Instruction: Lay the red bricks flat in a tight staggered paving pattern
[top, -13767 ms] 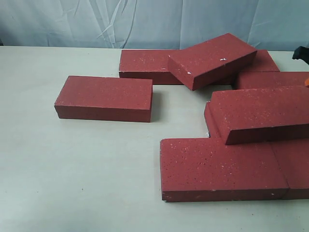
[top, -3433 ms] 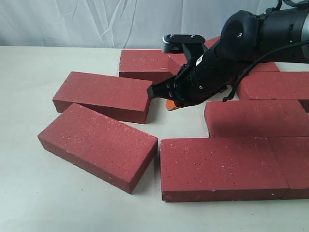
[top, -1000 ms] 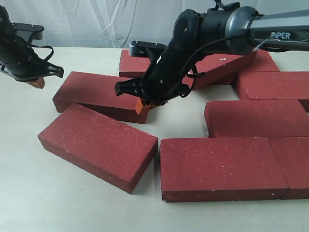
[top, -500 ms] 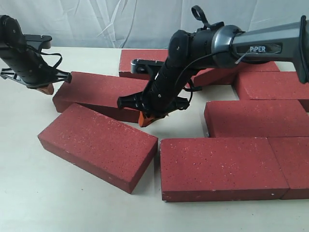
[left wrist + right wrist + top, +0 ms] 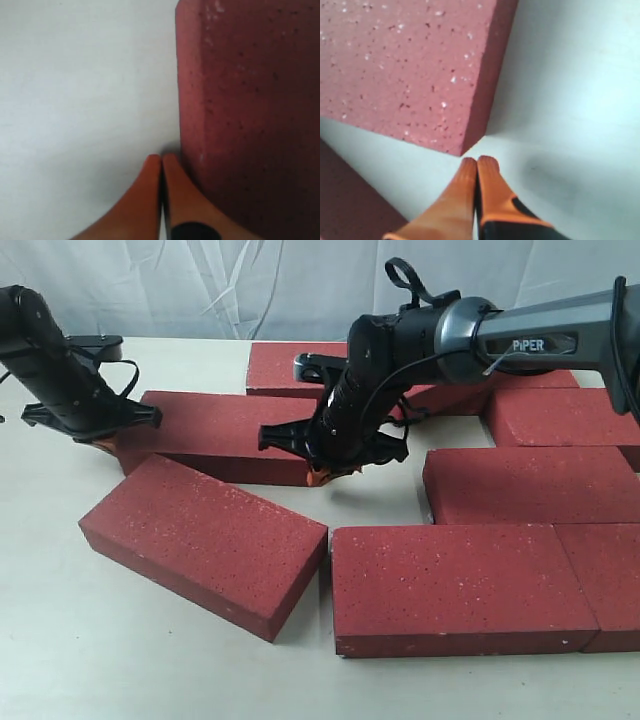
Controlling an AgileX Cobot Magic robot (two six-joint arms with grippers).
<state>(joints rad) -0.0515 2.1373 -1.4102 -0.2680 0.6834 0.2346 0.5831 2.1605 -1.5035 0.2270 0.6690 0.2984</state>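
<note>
— What is lying there, and how many of each?

— One pale table (image 5: pixel 120 660), with a creased light cloth (image 5: pixel 200 285) hung behind it. The red bricks (image 5: pixel 460 585) are on the table. I count nine, but the right arm (image 5: pixel 520 335) half hides two at the back, so the count is not firm. Three at the near right sit tight together. The middle-left brick (image 5: pixel 220 425) lies apart from them. The front-left brick (image 5: pixel 200 540) lies askew just in front of it, and I cannot tell if those two touch.

— Anything in the way?

— The askew brick crowds the middle-left brick's front face. Bare table separates the middle-left brick from the right-hand group.

— And the two arms?

— The right arm reaches in from the right and across the middle, with its wrist bent down. The right gripper (image 5: pixel 322 476) has its orange fingers (image 5: pixel 462 185) pressed together. Its tips are at the table, just off the middle-left brick's near right corner. The left arm (image 5: pixel 45 350) comes in from the left edge and slopes down. The left gripper (image 5: pixel 98 436) is closed too, fingers (image 5: pixel 148 190) together. Its tips are low beside that brick's left end face.
</note>
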